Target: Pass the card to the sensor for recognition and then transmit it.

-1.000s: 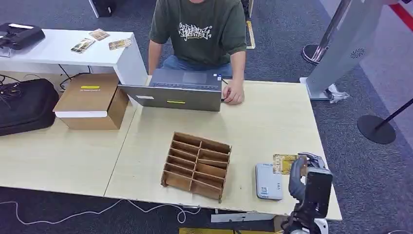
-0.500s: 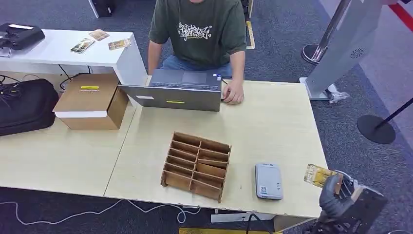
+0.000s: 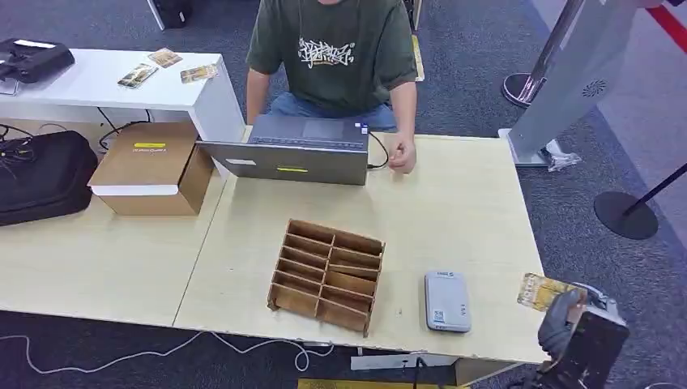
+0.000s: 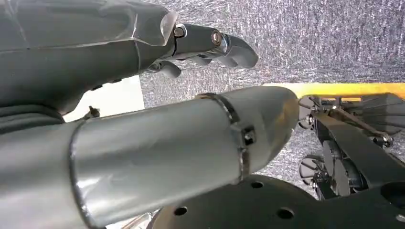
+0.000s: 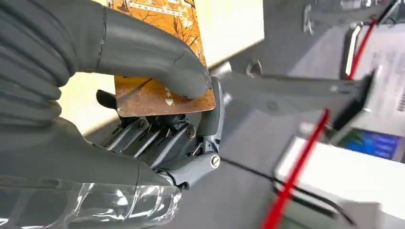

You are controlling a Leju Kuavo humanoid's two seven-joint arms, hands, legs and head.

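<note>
Head view. My right hand (image 3: pixel 571 320) sits at about 4 o'clock, off the table's right edge, pinching the card (image 3: pixel 541 291) by its near end. A second ago the card hung just beside the sensor (image 3: pixel 447 301); half a second ago the hand had swung right, clear of the table, and now it has drifted a little farther right and is still moving. I judge the recognition pass is done and the hand-off is the step in hand. The person (image 3: pixel 336 53) at 12 o'clock has lifted a hand (image 3: pixel 402 156) off the table beside the laptop (image 3: pixel 296 152), perhaps readying to take the card, though I cannot be sure. The card is well apart from that hand, so a long reach forward remains.

Left wrist view. My left hand (image 4: pixel 210 45) hangs over grey carpet, fingers open, holding nothing.

Right wrist view. The thumb (image 5: pixel 143 50) presses the orange card (image 5: pixel 162 93) down against the darker fingers (image 5: pixel 157 133) beneath; grip looks firm.

Surface and room. Pale wooden table (image 3: pixel 454 211); a wooden divider rack (image 3: pixel 326 275) at centre, the sensor just beside it at 5 o'clock. A cardboard box (image 3: pixel 152 166) and black bag (image 3: pixel 42 174) at 9 o'clock, a white side table (image 3: pixel 105 81) with loose cards at 10 o'clock. Grey carpet, a stanchion base (image 3: pixel 625 214) at 3 o'clock.
</note>
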